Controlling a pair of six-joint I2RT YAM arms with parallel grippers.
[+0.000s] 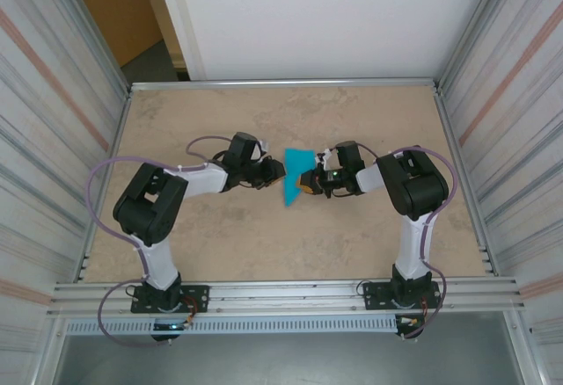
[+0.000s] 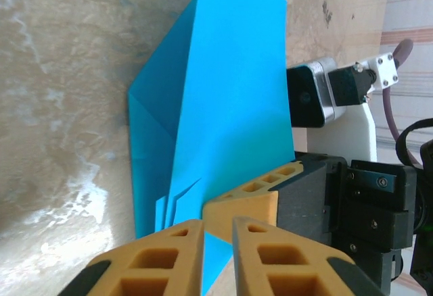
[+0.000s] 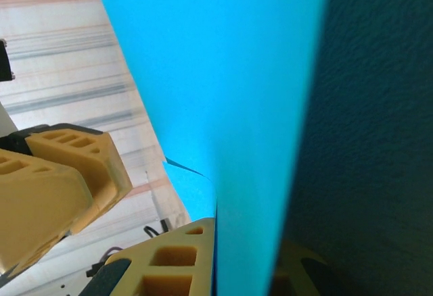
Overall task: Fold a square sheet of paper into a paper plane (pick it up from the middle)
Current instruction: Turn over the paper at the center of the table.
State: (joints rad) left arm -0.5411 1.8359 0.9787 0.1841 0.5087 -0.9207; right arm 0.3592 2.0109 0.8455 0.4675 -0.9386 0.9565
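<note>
The left pincer (image 2: 217,242) is closing beside one edge of the paper (image 2: 223,107) — to steady it, I judge, while a crease is worked. The paper is held up over the middle of the tabletop (image 1: 264,244): teal, part-folded, with slanting creases and layered flaps. The right pincer (image 1: 306,185) clamps its other side.

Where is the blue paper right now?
In the top view, the blue paper is mid-table, between the left gripper and the right gripper, held only by the right one.
</note>
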